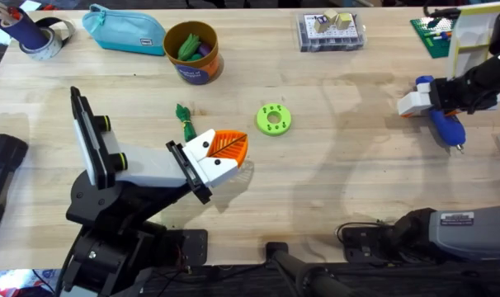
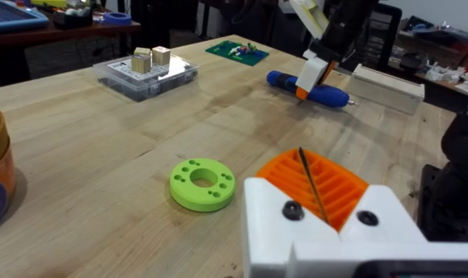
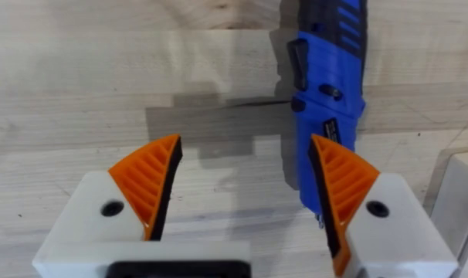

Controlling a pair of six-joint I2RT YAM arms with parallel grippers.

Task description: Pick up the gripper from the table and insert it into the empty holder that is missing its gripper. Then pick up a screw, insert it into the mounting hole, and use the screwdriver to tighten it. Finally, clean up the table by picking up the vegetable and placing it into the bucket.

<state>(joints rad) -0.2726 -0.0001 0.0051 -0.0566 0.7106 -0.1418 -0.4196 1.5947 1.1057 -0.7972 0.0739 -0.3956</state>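
Status: the orange, leaf-ribbed, wedge-shaped plastic gripper finger (image 1: 231, 145) sat at the tip of the white blocky holder (image 1: 202, 161) on the left arm, so insertion was judged done. Dark screw heads sat in the holder's mounting holes; whether they were tight could not be told.

The left gripper (image 2: 307, 174) had its ribbed pads pressed together, with nothing identifiable between them.

The thick blue plastic screwdriver (image 3: 330, 85), with its black switch, lay on the light butcher-block wooden table (image 1: 341, 190) at the far right. The right gripper (image 3: 244, 147) hung over it with fingers spread, one pad just beside the handle, not clamped. Tightening was judged to be the step in hand.

Outstanding: the small green leafy toy vegetable (image 1: 184, 122) lay on the table near the holder, well apart from the round mustard-yellow bucket (image 1: 202, 74), which held other green pieces.
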